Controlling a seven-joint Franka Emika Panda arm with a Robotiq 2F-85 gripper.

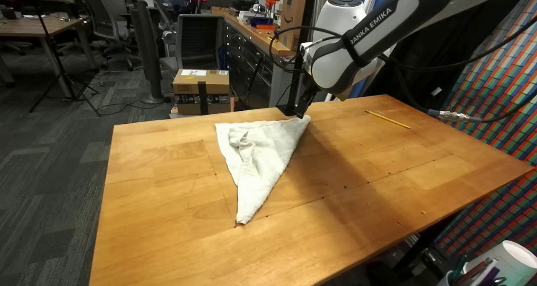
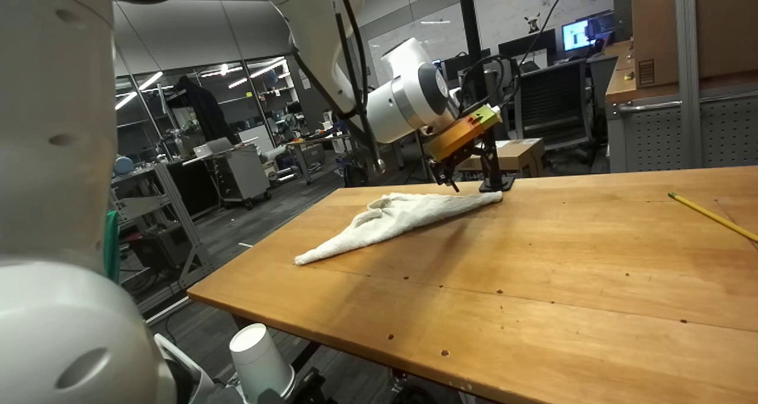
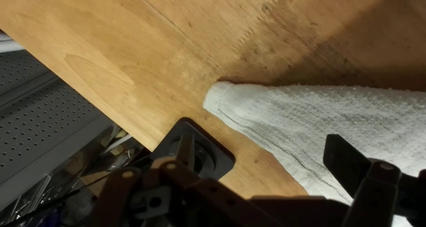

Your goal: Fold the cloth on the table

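The white, soft, plain fabric cloth (image 1: 268,152) lies on the large, light-brown, rectangular wooden table (image 1: 168,227). It has about the shape of a triangle, with wrinkles and one raised, bunched part inside its wider end. In an exterior view, one side of the cloth runs near the far edge of the tabletop and roughly along it, while its narrow tip points away from this edge.

The black two-finger gripper (image 3: 259,138), at the end of the white and black robot arm (image 1: 377,30), is over the cloth, near the corner which lies close to the far edge. Its jaws are spread apart, in released state. In the wrist view, one dark finger (image 3: 346,168) appears in front of the cloth, and the opposite one appears in front of the flat, black, square base (image 3: 218,153) of the tall black post (image 2: 468,13). Whether a fingertip touches the cloth, I cannot tell with certainty.

This post stands at the same edge of the tabletop, and the corner of the cloth is just beside its base. A thin yellow pencil (image 1: 388,119) lies well apart from the cloth; in an exterior view it is near the far right corner of the tabletop. Beyond the far edge, lower than the tabletop, there are brown cardboard boxes (image 1: 188,87).
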